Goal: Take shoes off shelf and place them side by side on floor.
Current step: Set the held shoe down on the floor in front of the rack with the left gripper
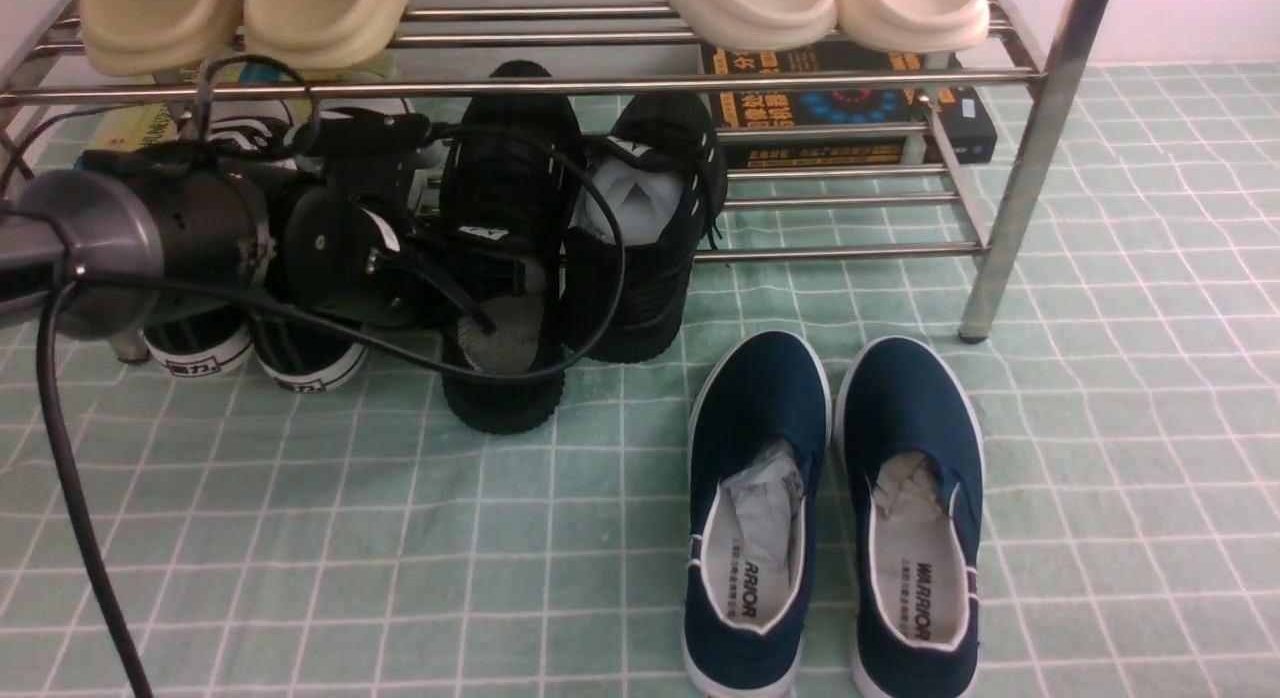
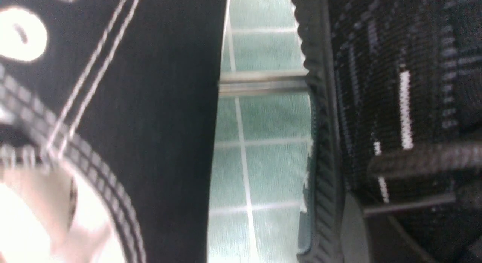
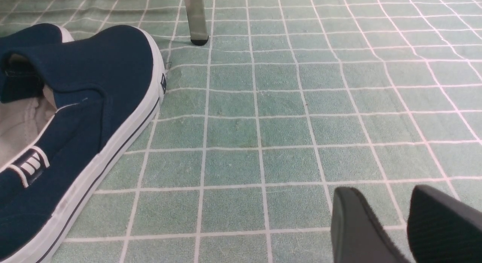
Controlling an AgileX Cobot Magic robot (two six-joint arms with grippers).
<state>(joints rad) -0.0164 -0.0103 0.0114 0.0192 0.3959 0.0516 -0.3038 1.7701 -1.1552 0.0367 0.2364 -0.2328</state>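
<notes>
Both shoes (image 1: 660,288) lie front-to-back, toes pointing into the shelf (image 1: 850,250).

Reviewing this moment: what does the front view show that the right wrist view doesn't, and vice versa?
Front view only: the black knit shoes at the shelf's lower tier, the left arm extended to them, and cream slippers on top. Right wrist view only: the right gripper, jaws apart with nothing between them, over the floor. Both: a navy slip-on, that floor, and one shelf leg.
</notes>
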